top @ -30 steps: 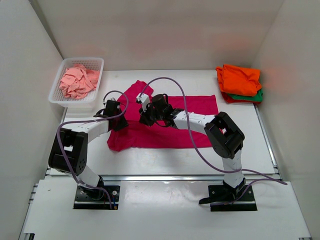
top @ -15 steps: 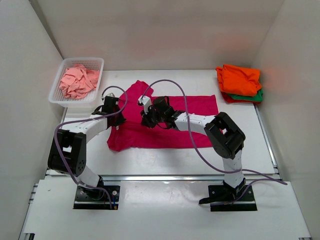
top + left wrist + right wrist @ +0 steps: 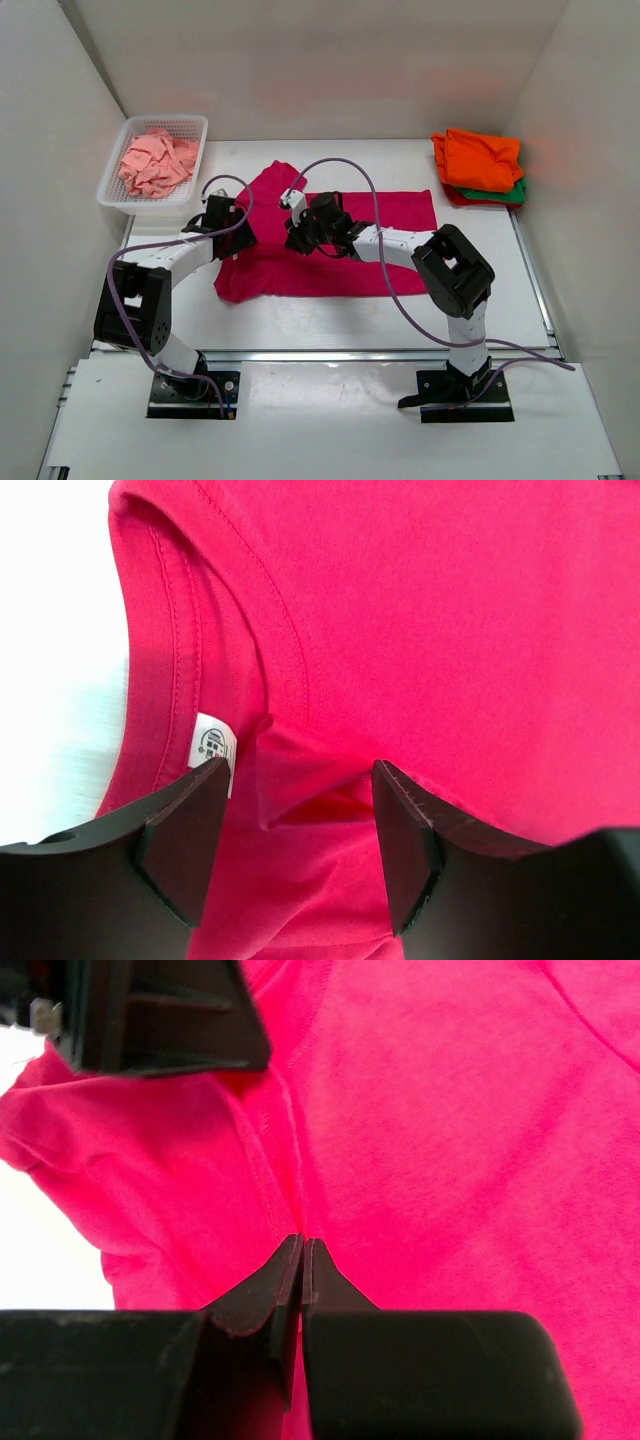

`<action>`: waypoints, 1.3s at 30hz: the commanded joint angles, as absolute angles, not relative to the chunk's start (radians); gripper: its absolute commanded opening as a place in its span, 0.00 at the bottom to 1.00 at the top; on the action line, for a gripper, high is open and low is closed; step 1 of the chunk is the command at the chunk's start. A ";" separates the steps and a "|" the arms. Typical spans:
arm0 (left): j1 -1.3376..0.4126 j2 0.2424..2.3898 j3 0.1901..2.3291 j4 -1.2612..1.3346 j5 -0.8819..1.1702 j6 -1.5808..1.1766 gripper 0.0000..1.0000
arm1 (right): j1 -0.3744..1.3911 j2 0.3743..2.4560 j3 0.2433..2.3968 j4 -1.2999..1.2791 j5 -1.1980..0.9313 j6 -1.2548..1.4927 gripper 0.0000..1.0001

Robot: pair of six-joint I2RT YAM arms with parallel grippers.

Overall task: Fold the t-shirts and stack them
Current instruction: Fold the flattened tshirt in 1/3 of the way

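Reading the white tag [image 3: 212,745] in the collar [image 3: 170,630] defeats us: print too small. The magenta shirt [image 3: 310,275] lies spread mid-bench [image 3: 300,325], bare white bench along its near edge. Left jaws stand released astride a raised fold [image 3: 300,785] by the collar; right jaws are clenched, tips against the cloth. White walls [image 3: 320,70] enclose three sides.
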State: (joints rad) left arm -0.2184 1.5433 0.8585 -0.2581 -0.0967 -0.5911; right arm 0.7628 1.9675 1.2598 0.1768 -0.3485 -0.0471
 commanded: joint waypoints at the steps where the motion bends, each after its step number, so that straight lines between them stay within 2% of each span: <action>1: -0.227 1.497 0.830 -0.244 -0.081 -0.598 0.70 | 0.742 1.905 1.246 0.245 -0.339 -0.037 0.00; 5: -0.227 1.522 0.841 -0.229 -0.083 -0.609 0.67 | 0.741 1.907 1.246 0.244 -0.333 -0.038 0.00; 8: -0.233 1.532 0.853 -0.232 -0.069 -0.612 0.58 | 0.749 1.908 1.244 0.249 -0.333 -0.038 0.00; 12: -0.241 1.537 0.865 -0.242 -0.040 -0.609 0.66 | 0.738 1.910 1.247 0.256 -0.333 -0.032 0.00; 14: -0.250 1.531 0.867 -0.252 -0.038 -0.612 0.66 | 0.735 1.913 1.253 0.250 -0.336 -0.028 0.00; 20: -0.270 1.540 0.851 -0.242 -0.031 -0.620 0.65 | 0.730 1.922 1.264 0.250 -0.334 -0.037 0.00; 24: -0.273 1.563 0.853 -0.242 -0.034 -0.620 0.58 | 0.735 1.914 1.262 0.255 -0.334 -0.031 0.00; 26: -0.270 1.575 0.848 -0.236 -0.032 -0.617 0.53 | 0.738 1.913 1.255 0.255 -0.336 -0.032 0.00; 28: -0.271 1.582 0.851 -0.242 -0.040 -0.617 0.39 | 0.736 1.924 1.258 0.253 -0.327 -0.025 0.00; 29: -0.275 1.583 0.854 -0.239 -0.044 -0.618 0.38 | 0.733 1.913 1.259 0.256 -0.336 -0.025 0.00; 30: -0.281 1.588 0.854 -0.245 -0.048 -0.611 0.30 | 0.733 1.916 1.259 0.255 -0.331 -0.032 0.00; 32: -0.275 1.585 0.865 -0.256 -0.049 -0.611 0.03 | 0.730 1.911 1.256 0.255 -0.334 -0.028 0.00; 33: -0.267 1.585 0.870 -0.265 -0.045 -0.606 0.00 | 0.736 1.917 1.256 0.252 -0.334 -0.028 0.00; 39: -0.241 1.548 0.946 -0.301 -0.063 -0.569 0.00 | 0.733 1.899 1.227 0.264 -0.334 -0.017 0.00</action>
State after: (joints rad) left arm -0.2638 1.5959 0.8806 -0.2932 -0.0517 -0.5941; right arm 0.7380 1.9663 1.2457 0.1978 -0.3393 -0.0265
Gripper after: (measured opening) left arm 0.016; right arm 0.007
